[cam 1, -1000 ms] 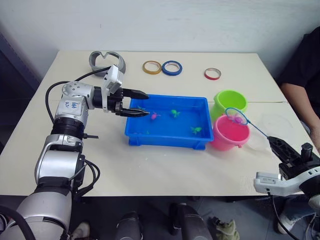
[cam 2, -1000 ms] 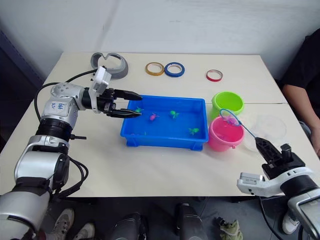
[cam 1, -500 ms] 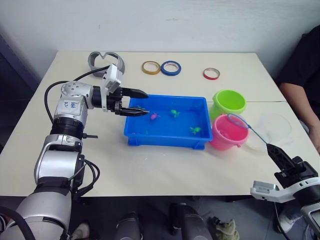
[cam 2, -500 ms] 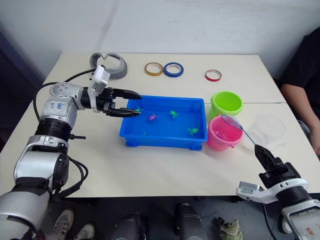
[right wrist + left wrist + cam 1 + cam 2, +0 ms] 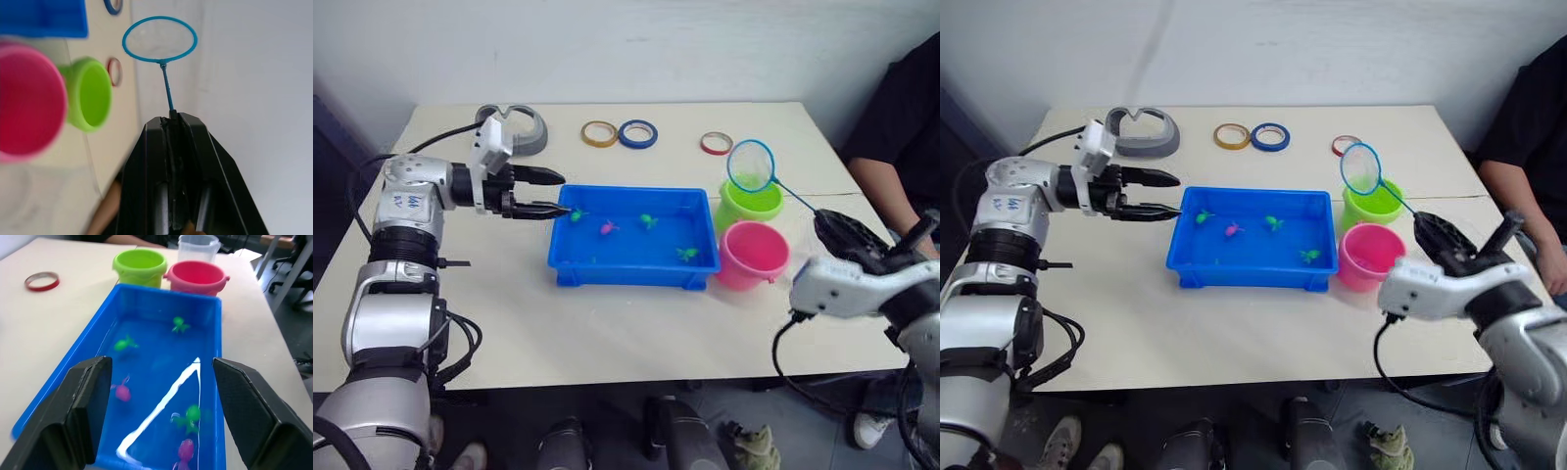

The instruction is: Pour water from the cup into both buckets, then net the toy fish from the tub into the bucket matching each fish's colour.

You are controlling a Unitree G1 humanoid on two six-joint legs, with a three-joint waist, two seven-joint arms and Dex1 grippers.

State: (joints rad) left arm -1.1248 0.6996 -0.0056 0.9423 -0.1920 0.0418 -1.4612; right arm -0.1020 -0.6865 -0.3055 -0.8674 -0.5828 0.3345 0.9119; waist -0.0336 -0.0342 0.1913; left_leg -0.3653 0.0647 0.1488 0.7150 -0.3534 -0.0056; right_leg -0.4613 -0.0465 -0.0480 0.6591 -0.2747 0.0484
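Right jaws: closed on the thin handle of a blue hoop net; the handle runs from between the two black fingers up to the hoop.
Net position: the hoop is raised in the air, in line with the green bucket as seen from the head views; the mesh looks empty.
Left jaws: open wide, holding nothing; the two fingers point along the length of the tub, their tips at its left short end.
Tub: bright blue tray, mid-desk, holding shallow water.
Toy fish: small green and pink figures lie spread in the tub; a pink fish sits near the middle, a green fish just beside it, a second green one near the front right corner, a third at the left end.
Buckets: the pink bucket stands just beside the tub's right end; the green bucket stands behind it, the two close together.
Cup: clear, beyond the pink bucket in the left wrist view.
Desk: pale top; three tape rolls lie near the far edge, and a grey curved object lies at the far left.
Person: a dark sleeve and arm at the desk's right side.
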